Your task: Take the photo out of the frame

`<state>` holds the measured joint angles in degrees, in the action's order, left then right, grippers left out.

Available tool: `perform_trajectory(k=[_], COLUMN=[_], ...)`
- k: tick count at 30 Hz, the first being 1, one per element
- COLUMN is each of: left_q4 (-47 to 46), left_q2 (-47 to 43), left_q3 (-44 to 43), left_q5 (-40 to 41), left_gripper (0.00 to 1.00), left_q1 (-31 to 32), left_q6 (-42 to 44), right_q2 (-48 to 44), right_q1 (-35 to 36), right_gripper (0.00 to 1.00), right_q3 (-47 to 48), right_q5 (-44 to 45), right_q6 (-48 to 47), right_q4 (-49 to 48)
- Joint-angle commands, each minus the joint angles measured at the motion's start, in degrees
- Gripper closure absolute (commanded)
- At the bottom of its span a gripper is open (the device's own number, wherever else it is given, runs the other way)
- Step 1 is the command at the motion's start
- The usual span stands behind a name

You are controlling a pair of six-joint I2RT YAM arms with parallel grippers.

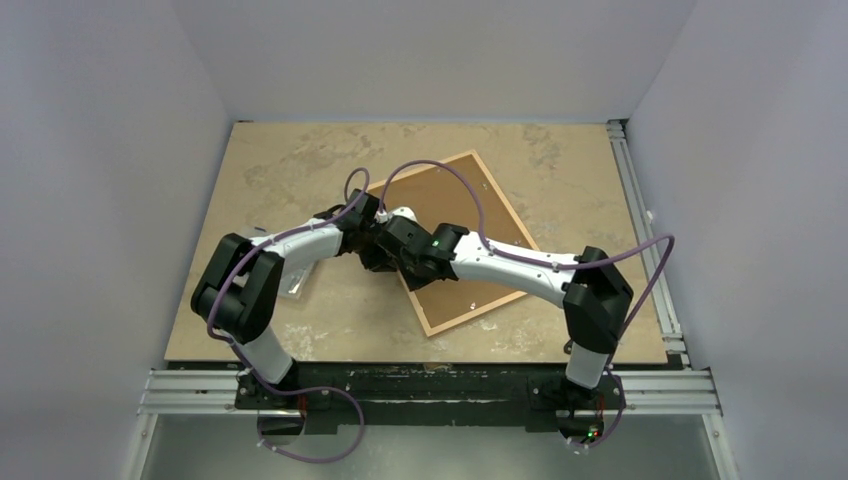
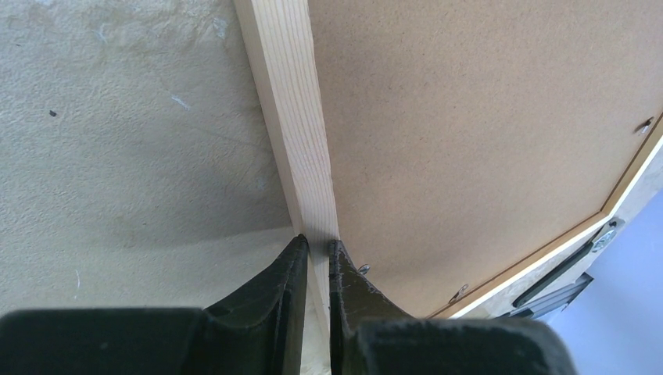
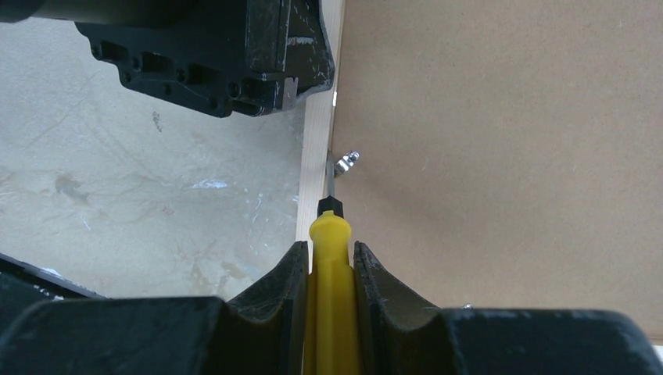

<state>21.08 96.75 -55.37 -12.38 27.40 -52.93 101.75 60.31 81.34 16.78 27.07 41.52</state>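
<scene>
The frame (image 1: 490, 308) lies face down and turned diagonally on the table, its brown backing board (image 1: 440, 198) facing up. The photo is hidden under the board. My left gripper (image 2: 319, 246) is shut on the frame's pale wood rail (image 2: 293, 117) at its left side. My right gripper (image 3: 328, 254) is shut on a yellow-handled tool (image 3: 331, 269), whose thin metal blade reaches a small metal tab (image 3: 344, 162) on the board's edge. Both grippers meet at the frame's left side (image 1: 385, 235).
More metal tabs (image 2: 459, 291) hold the board (image 2: 469, 117) along its edges. The left gripper's black body (image 3: 234, 55) sits close ahead of the tool. A small clear shiny piece (image 1: 295, 283) lies by the left arm. A rail (image 1: 640, 220) borders the table's right edge.
</scene>
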Motion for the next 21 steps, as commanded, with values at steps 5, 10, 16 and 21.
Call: perform_trajectory(k=[5, 10, 16, 21], left_q4=[0.0, 0.0, 0.5, 2.1], left_q2=[1.6, 2.3, 2.5, 1.4], left_q3=[1.2, 0.9, 0.6, -0.3], left_q5=[2.7, 2.9, 3.1, 4.3], left_gripper=[1.0, 1.0, 1.0, 1.0], left_q1=[0.2, 0.3, 0.2, 0.3], left_q6=[0.6, 0.6, 0.9, 2.4], right_q2=[0.9, -0.6, -2.2, -7.3], right_q1=[0.0, 0.0, 0.1, 0.1], right_gripper=[1.0, 1.0, 1.0, 1.0], right_q3=[4.5, 2.6, 3.8, 5.6], right_q5=[-1.4, -0.7, 5.1, 7.9], right_q6=[-1.1, -1.2, -0.2, 1.2], right_q4=[10.3, 12.0, 15.5, 18.2])
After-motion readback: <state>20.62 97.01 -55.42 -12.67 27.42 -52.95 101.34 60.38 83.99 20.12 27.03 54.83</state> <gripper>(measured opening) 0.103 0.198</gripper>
